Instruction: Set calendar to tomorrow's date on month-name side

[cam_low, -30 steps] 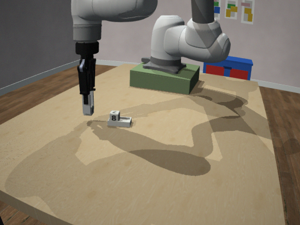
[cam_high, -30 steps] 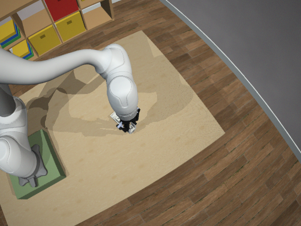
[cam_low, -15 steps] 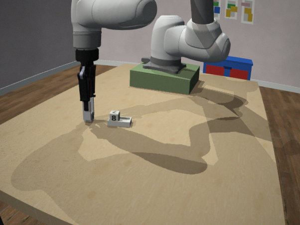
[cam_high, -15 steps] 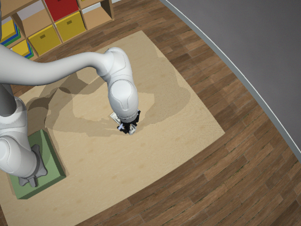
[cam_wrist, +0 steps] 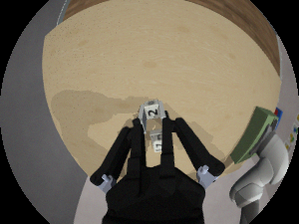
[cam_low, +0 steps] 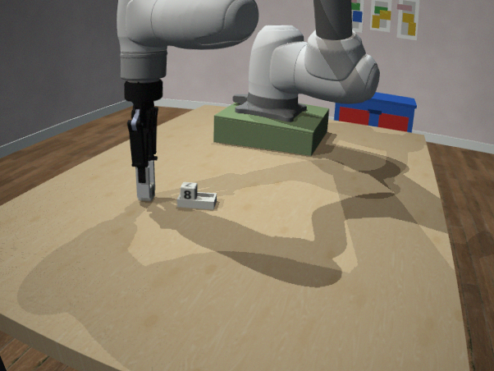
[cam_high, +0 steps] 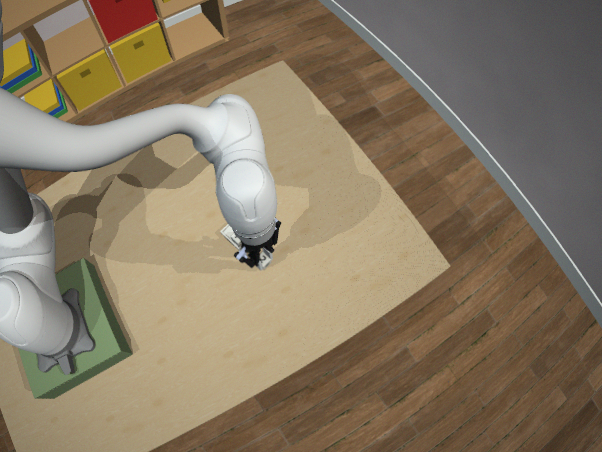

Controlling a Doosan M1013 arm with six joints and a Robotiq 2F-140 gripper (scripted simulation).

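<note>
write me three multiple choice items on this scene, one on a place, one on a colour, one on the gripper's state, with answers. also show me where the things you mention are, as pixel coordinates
1. Where is the white cube showing a black 8 [cam_low: 187,194] [cam_wrist: 157,144]?
a) on the green block
b) in the pale rectangular tray [cam_high: 226,231] [cam_low: 203,204]
c) on the floor

2. What colour is the block under the arm's base [cam_high: 114,327] [cam_low: 263,133] [cam_wrist: 248,135]?
a) red
b) blue
c) green

3. How is the black gripper [cam_high: 257,257] [cam_low: 145,182] [cam_wrist: 152,108]?
a) shut on a cube
b) wide open
c) shut on the tray

1 b: exterior view shows it between the tray's walls
2 c: its sides are green
3 a: wrist view shows the white cube marked 2 [cam_high: 264,259] [cam_wrist: 151,110] between the fingertips

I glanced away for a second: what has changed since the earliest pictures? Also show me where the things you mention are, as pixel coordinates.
The black two-finger gripper [cam_high: 257,255] [cam_low: 145,196] [cam_wrist: 152,108] moved down to the table, still holding the white cube marked 2 [cam_high: 265,258] [cam_wrist: 152,112]. The white tray [cam_low: 203,204] and white cube showing 8 [cam_low: 188,194] stayed put.
</note>
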